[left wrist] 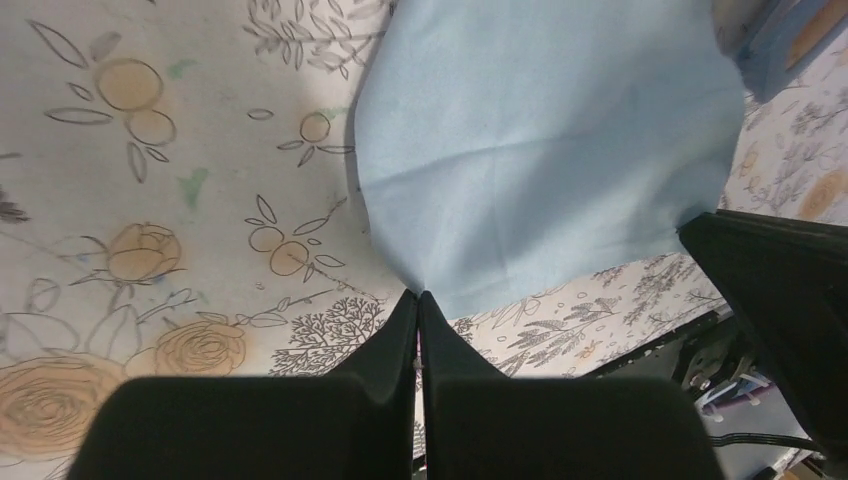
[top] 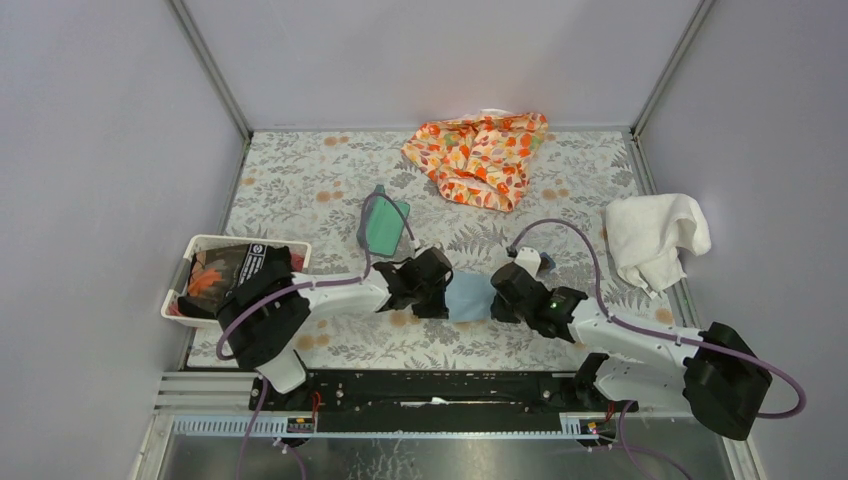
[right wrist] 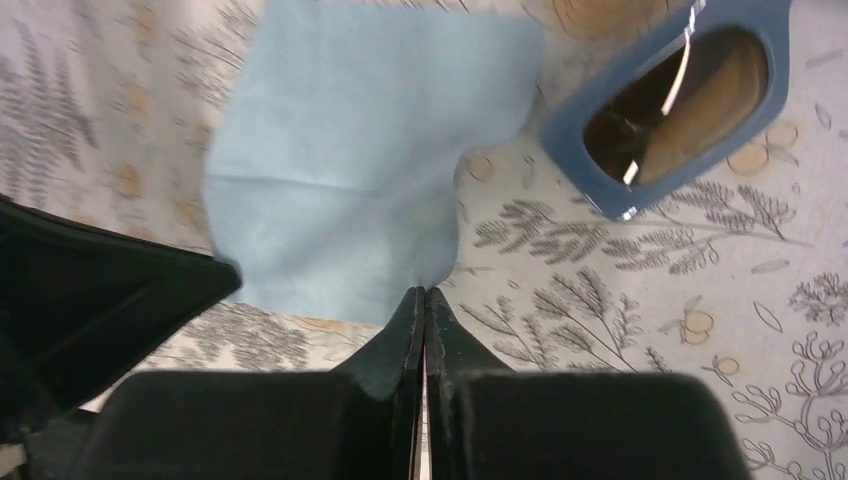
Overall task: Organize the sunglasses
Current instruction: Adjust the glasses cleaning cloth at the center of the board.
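The sunglasses (right wrist: 680,100), blue frame with brownish lenses, lie on the flowered tablecloth just right of the light blue cloth (right wrist: 350,180). In the top view they are mostly hidden behind the right arm (top: 530,262); a corner shows in the left wrist view (left wrist: 790,40). My left gripper (left wrist: 420,293) is shut on one corner of the cloth (left wrist: 540,140). My right gripper (right wrist: 425,290) is shut on another corner. The cloth (top: 470,297) spans between the two grippers (top: 440,290) (top: 500,290) at the table's middle. The dark case (top: 385,225) lies open, teal inside up, behind the left gripper.
An orange flowered fabric bundle (top: 480,155) lies at the back middle. A white towel (top: 655,235) sits at the right edge. A white basket (top: 200,245) with dark and orange items stands at the left edge. Grey walls close in three sides.
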{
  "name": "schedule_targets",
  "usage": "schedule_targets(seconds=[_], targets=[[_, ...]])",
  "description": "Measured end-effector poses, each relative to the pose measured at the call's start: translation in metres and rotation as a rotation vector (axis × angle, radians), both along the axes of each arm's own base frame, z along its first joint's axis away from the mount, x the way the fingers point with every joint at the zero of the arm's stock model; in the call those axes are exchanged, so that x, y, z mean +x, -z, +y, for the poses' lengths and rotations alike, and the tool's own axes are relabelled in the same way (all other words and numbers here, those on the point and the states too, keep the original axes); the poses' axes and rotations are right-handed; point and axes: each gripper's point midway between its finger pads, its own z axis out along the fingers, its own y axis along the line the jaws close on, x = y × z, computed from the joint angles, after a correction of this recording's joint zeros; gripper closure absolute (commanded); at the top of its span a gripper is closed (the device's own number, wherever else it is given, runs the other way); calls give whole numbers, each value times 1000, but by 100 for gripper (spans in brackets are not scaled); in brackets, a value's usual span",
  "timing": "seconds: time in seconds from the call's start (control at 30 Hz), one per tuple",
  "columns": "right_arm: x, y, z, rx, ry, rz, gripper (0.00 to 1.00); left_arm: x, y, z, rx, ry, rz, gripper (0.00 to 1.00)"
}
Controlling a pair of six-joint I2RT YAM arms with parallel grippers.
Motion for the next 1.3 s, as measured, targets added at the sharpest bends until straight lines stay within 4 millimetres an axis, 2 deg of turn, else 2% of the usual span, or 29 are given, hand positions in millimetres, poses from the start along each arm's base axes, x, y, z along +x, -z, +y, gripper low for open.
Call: schedule_targets(seconds=[0.1,0.2,0.3,0.43,0.5,0.57,0.67,0.73,0.83,0.97,1.07,1.17,1.3], targets=[[14,-21,9,20,-9,-50,100,11,-11,4,-17,-9,-19,100],[40,-50,18,47,1,-119,100,41,-24,13,-45,-55,-46,100],[81,-84,23,71,30,-200,100,84,-45,19,-61,-92,-91,100],[135,-116,22,62,67,-273,100,152,-92,6,-112,-91,-209,100],[156,-130,24,61,68,-303,100,173,-112,4,-130,-83,-253,100],[171,-144,26,65,64,-335,100,187,-128,5,-149,-75,-290,100],[175,-152,30,75,38,-351,100,193,-135,10,-154,-65,-310,100],[172,-148,33,82,20,-341,100,189,-126,16,-143,-57,-296,100],[159,-123,34,87,-13,-286,100,169,-98,26,-123,-34,-236,100],[120,-61,27,74,-45,-132,100,126,-41,44,-52,-9,-108,100],[78,-21,26,71,-82,-7,100,82,-7,47,-20,35,-14,100],[45,-5,30,68,-125,53,100,40,5,38,-3,99,34,100],[24,-5,35,93,-147,68,100,7,5,24,-6,153,53,100]])
